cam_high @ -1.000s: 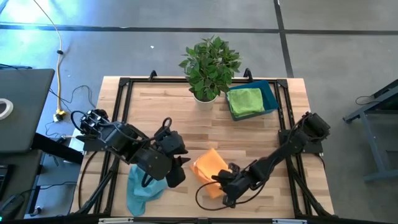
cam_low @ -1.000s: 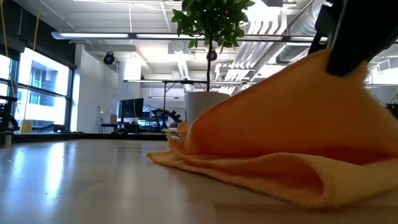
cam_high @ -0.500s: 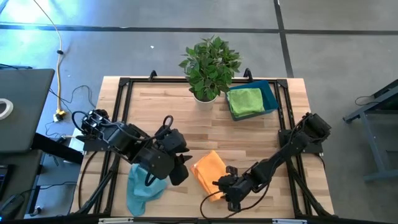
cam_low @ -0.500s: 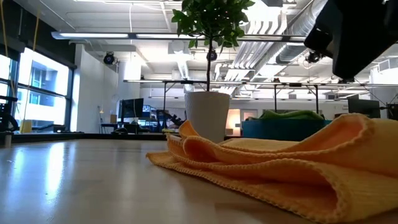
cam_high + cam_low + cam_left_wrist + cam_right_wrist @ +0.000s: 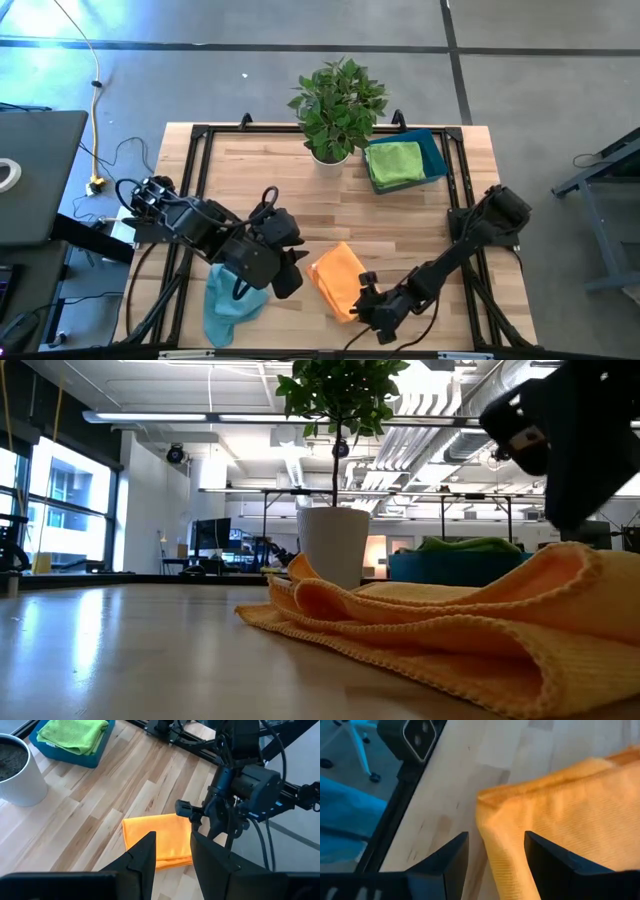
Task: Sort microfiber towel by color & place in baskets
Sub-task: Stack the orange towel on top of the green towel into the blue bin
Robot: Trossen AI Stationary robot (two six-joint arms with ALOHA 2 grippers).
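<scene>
One towel is sorted so far: you can see the green towel (image 5: 394, 162) lying in the teal basket (image 5: 435, 152) at the far side of the table (image 5: 250, 180), well away from both hands. Two remain out, the orange towel (image 5: 338, 276) and a light blue towel (image 5: 225, 305). Your right hand (image 5: 372, 312) hangs just beside the orange towel's near edge, fingers apart and empty; its wrist view shows the folded orange corner lying right ahead between the two fingers (image 5: 445, 862), not gripped. Your left hand (image 5: 292, 272) sits on the orange towel's other side, released too, with the blue towel partly under that arm. I judge the orange one is next, though no second basket shows, so where it goes is unclear to you.
</scene>
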